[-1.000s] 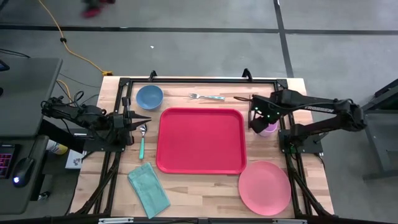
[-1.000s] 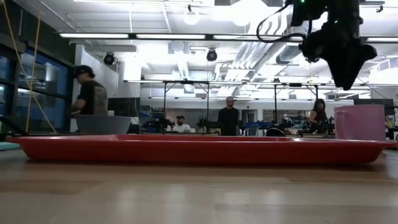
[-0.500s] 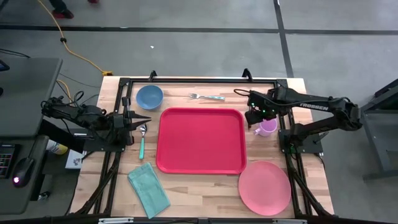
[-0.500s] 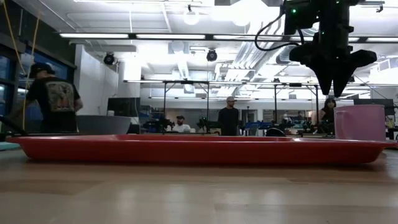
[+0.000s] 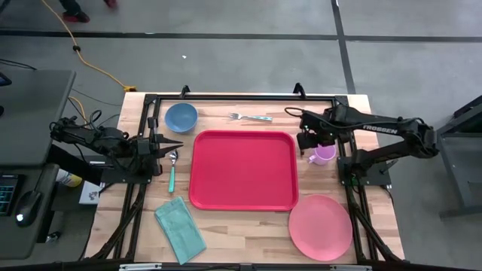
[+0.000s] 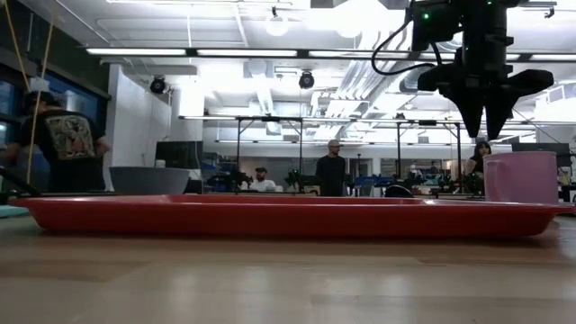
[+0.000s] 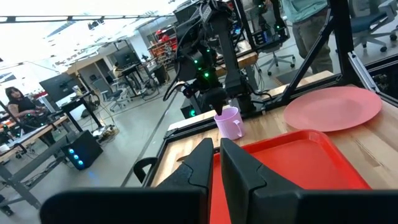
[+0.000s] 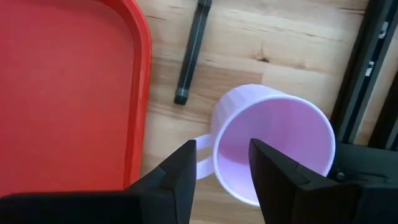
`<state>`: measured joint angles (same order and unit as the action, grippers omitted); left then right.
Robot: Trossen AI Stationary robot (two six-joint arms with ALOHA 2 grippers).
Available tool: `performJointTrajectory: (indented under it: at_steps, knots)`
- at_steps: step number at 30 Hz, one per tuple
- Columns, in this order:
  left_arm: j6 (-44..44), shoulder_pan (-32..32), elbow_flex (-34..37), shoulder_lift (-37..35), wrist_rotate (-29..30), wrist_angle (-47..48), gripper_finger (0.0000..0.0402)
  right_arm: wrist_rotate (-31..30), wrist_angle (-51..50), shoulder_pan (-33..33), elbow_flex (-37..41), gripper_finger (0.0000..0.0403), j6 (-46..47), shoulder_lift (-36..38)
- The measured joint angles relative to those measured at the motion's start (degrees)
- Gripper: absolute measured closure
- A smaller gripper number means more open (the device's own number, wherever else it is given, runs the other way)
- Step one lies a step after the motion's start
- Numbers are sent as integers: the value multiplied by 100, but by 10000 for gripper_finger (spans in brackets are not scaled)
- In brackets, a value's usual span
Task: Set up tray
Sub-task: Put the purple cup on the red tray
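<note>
The red tray (image 5: pixel 242 169) lies flat in the middle of the table. A purple cup (image 5: pixel 324 154) stands upright on the wood just off its right rim, its handle (image 8: pixel 202 168) pointing toward the tray. My right gripper (image 8: pixel 222 146) is open and points down above the cup's handle side. In the low view its fingertips (image 6: pixel 484 133) hang a little above the cup's rim (image 6: pixel 520 155) and touch nothing. My left gripper (image 5: pixel 177 145) waits shut at the table's left edge, above the spoon (image 5: pixel 172 169).
A blue bowl (image 5: pixel 181 117) and a fork (image 5: pixel 251 117) lie at the far side. A teal napkin (image 5: pixel 181 229) lies near left, and a round pink plate (image 5: pixel 321 227) near right. A dark stick-like utensil (image 8: pixel 193 50) lies beyond the cup. People move in the room behind.
My right gripper has turned about its wrist and shifted slightly toward the tray's far right corner, uncovering the cup in the high view. Its two fingers now show spread apart in the low view. The cup has stayed where it was.
</note>
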<state>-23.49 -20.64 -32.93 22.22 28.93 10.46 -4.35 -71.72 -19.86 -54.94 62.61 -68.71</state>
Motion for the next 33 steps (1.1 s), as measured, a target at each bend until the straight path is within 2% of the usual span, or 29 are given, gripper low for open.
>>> performJointTrajectory:
  at_steps: [10,21,28,33]
  knots:
    - [-23,0,0,1,2,78,341,9,13,0,-2,276,308,-55]
    - [-24,0,0,2,2,175,341,38,113,2,-4,276,445,-603]
    - [-24,0,0,2,2,175,341,5,-273,0,-7,276,680,-594]
    - [-61,0,0,2,2,175,341,104,-142,0,-4,276,792,-592]
